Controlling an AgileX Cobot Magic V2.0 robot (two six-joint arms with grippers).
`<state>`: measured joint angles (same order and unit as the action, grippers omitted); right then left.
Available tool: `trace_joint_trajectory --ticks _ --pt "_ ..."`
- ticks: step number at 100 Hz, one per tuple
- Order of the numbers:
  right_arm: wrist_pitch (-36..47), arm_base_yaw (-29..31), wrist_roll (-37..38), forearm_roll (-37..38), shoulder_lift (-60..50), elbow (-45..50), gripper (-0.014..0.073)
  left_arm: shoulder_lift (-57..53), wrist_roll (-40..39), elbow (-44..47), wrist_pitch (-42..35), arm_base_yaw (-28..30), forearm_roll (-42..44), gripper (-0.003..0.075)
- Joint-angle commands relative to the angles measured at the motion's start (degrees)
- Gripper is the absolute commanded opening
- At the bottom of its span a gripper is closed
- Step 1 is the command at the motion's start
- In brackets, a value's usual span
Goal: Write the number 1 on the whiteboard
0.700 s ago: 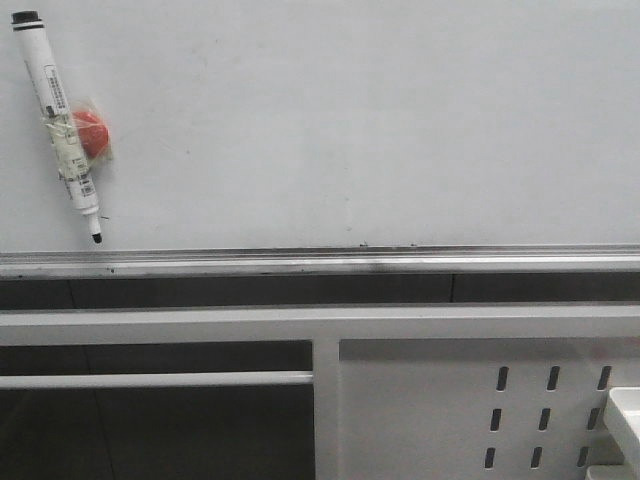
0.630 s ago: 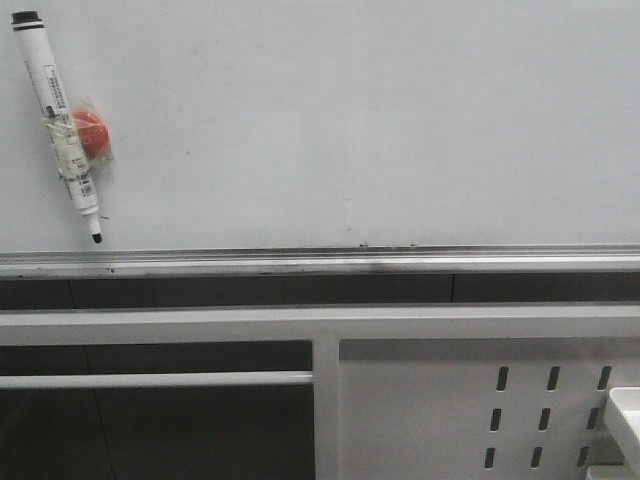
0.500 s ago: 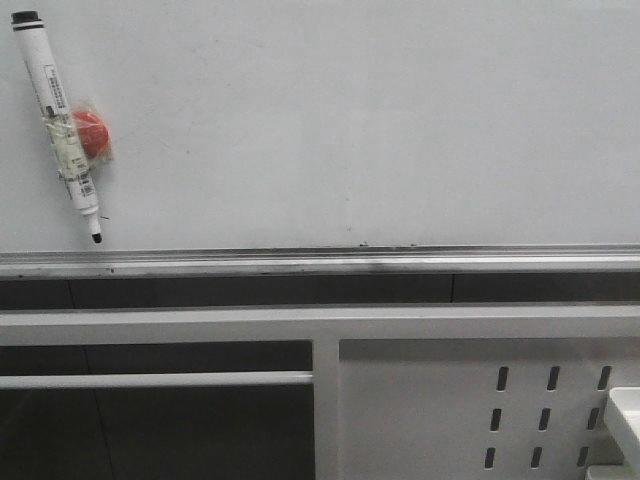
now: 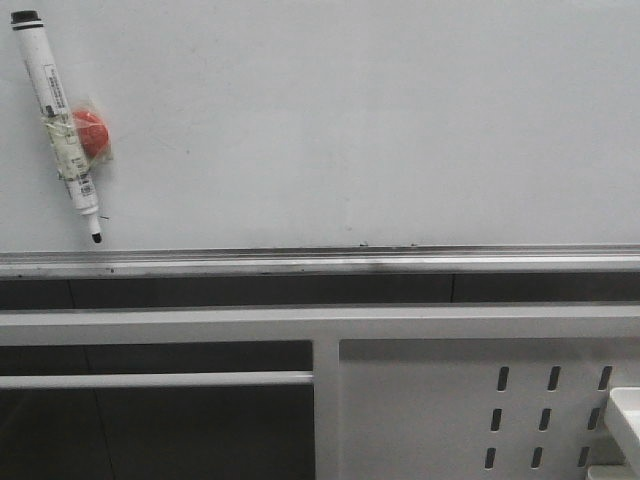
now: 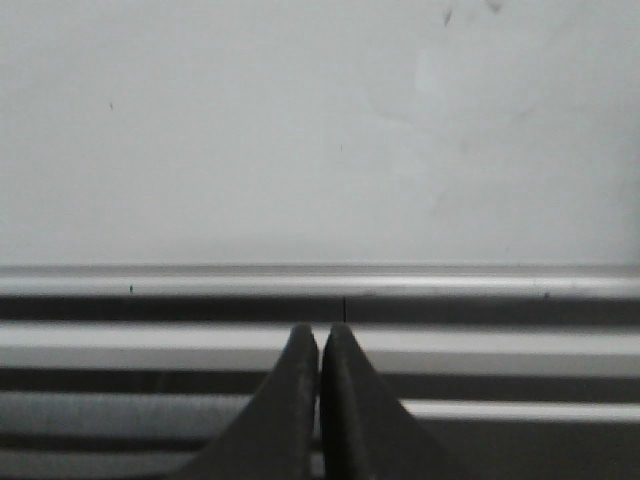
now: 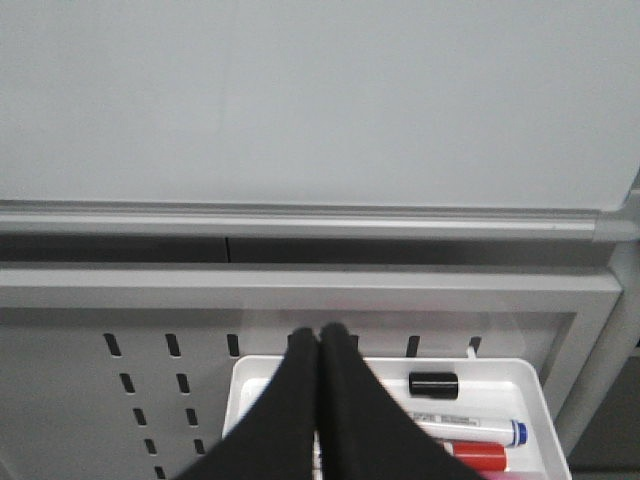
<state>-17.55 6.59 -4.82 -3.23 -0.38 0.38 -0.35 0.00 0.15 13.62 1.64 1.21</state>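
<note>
The whiteboard (image 4: 360,120) fills the upper part of the front view, with its silver rail (image 4: 320,262) along the lower edge. No black stroke for the number 1 shows on it. A white marker pen (image 4: 57,122) with a red disc (image 4: 90,134) taped on hangs at the board's upper left, tip down. Neither gripper shows in the front view. My left gripper (image 5: 319,335) is shut and empty, facing the board (image 5: 300,130) and rail. My right gripper (image 6: 320,335) is shut and empty over a white tray (image 6: 500,372).
The white perforated metal frame (image 4: 440,400) stands below the board. The white tray holds a black cap (image 6: 433,384), a blue-capped marker (image 6: 480,431) and a red marker (image 6: 480,457). The tray's corner shows at the front view's lower right (image 4: 625,410).
</note>
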Motion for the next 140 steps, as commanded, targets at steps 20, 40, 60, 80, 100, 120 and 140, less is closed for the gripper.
trace_joint_trajectory --ticks 20,40,60,80,100,120,140 --pt "29.96 -0.17 0.02 1.23 -1.42 0.80 -0.0069 -1.22 -0.50 2.09 -24.72 -0.52 -0.13 -0.0020" --pt "47.59 -0.17 0.02 0.45 -1.42 0.80 -0.0069 -1.22 -0.50 2.09 -27.48 -0.52 -0.13 -0.0020" --pt "35.44 -0.17 6.13 -1.39 -1.30 -4.56 -0.0069 -1.22 -5.62 1.41 -32.42 -0.52 -6.97 -0.0020" --pt "11.15 -0.17 6.07 -1.17 7.50 -23.52 -0.0069 2.47 -5.86 -10.18 -17.17 -0.52 -6.77 -0.0020" --pt "-1.02 -0.17 5.93 -1.17 26.13 -40.45 -0.0069 14.14 -5.86 -26.66 -12.10 -0.52 -13.97 -0.0020" --pt "8.26 -0.17 5.93 -2.24 36.90 -43.48 -0.0069 18.43 -5.86 -31.27 -23.34 -0.52 -15.26 -0.0020" --pt "5.83 -0.17 5.93 -2.23 42.69 -43.48 -0.0069 18.78 -5.86 -31.27 -22.66 -0.52 -13.28 -0.0020"
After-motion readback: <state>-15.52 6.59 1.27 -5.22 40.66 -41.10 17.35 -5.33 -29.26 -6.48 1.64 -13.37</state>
